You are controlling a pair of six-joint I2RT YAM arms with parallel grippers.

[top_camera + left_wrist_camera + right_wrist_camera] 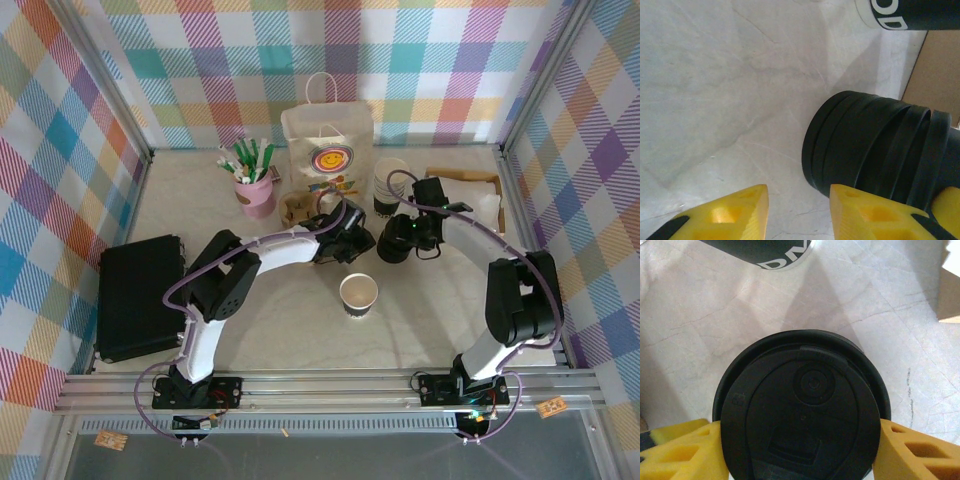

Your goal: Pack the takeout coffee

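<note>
Black lid stack (800,410) pinched between right fingers (685,450); left fingers (730,212) spread beside it.

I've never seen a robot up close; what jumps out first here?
The white left arm and right arm curve together at the centre, where the right gripper clamps a stack of black lids between yellow fingers, the left gripper open beside it. Just in front stands an open paper cup; at the back, a paper bag with a smiley face, against loud plaid walls.
</note>
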